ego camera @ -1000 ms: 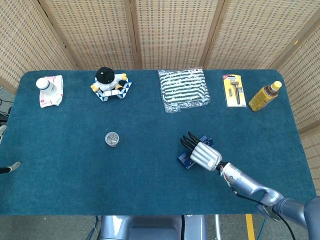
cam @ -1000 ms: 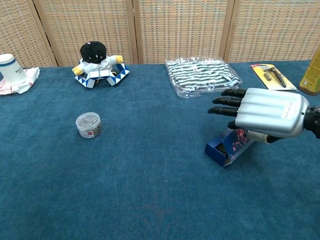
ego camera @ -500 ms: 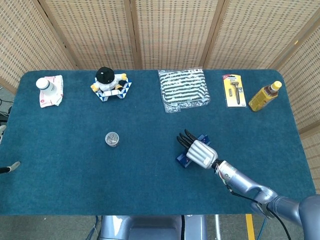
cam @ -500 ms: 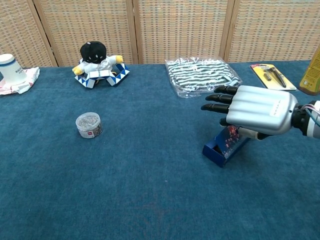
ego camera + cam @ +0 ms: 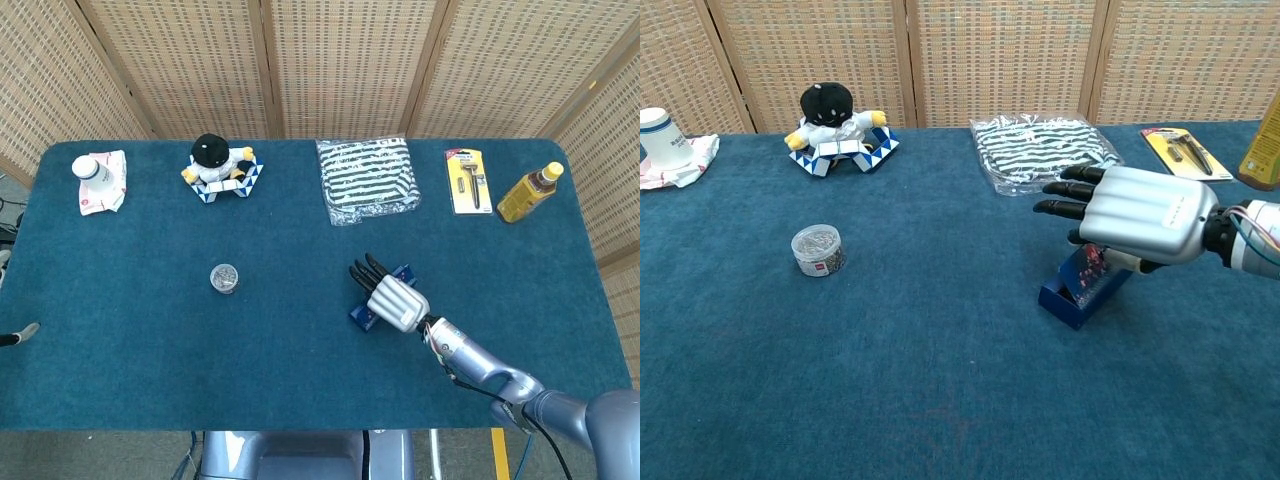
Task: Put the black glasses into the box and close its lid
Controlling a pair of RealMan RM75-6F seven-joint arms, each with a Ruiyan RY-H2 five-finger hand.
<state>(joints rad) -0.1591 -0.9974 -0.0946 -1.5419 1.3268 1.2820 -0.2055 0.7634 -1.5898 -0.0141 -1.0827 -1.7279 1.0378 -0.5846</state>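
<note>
A small blue box [image 5: 1072, 294] with a red pattern lies tilted on the blue table, right of the middle; in the head view a blue corner of the box [image 5: 361, 316] sticks out. My right hand [image 5: 1137, 216] lies flat over the box, fingers stretched out and pointing left, palm resting on its top; in the head view the right hand [image 5: 393, 299] covers most of it. The thumb shows below the hand's near edge in the chest view, against the box. No black glasses show in either view. At the left edge of the head view only a dark sliver with a grey tip, my left hand [image 5: 22, 335], shows.
A small round tin [image 5: 817, 250] stands left of the middle. Along the back are a white bottle on a cloth [image 5: 98, 178], a plush doll [image 5: 218, 162], a striped packet [image 5: 367, 178], a carded razor [image 5: 466, 180] and a yellow bottle [image 5: 530, 191].
My right hand has shifted a little left and away from me, and the blue box has slid along under it. The sliver at the left edge has not moved.
</note>
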